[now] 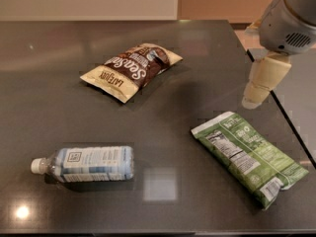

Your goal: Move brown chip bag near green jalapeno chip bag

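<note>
The brown chip bag (132,70) lies on the dark table (44,107), left of centre and toward the back, its cream "LATE JULY" end pointing to the front left. The green jalapeno chip bag (249,154) lies flat at the front right, label side up, barcode end toward the table's front. My gripper (257,89) hangs from the grey arm (291,19) at the right, above the table near its right edge. It is behind the green bag, well to the right of the brown bag, and holds nothing.
A clear water bottle (84,164) with a white cap lies on its side at the front left. The table's right edge runs just past the gripper, with a second, lighter grey surface (301,93) beyond a narrow gap.
</note>
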Action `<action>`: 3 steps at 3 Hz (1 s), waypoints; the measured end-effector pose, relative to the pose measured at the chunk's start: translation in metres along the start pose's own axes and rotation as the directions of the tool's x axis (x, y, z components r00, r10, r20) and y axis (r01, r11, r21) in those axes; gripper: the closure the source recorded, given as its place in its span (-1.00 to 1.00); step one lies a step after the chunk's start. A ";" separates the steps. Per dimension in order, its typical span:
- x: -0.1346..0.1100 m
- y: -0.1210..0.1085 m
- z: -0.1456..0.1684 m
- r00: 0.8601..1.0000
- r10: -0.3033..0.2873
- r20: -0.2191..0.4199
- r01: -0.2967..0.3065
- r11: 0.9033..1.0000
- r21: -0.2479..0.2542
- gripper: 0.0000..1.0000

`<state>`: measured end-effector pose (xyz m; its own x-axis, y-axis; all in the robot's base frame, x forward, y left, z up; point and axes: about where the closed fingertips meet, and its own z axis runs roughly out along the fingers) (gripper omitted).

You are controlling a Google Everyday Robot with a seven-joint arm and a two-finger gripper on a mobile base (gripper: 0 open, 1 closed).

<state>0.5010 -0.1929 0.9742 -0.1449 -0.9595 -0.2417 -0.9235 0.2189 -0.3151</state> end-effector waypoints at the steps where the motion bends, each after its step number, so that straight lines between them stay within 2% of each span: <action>1: -0.021 -0.036 0.023 0.998 -0.039 0.046 0.038 0.999 0.017 -1.00; 2: -0.046 -0.070 0.046 0.991 -0.096 0.096 0.094 0.995 0.025 -1.00; 3: -0.080 -0.100 0.071 0.974 -0.145 0.177 0.143 0.989 0.025 -1.00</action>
<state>0.6296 -0.1254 0.9600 0.0554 -0.9343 -0.3520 -0.9255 0.0843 -0.3693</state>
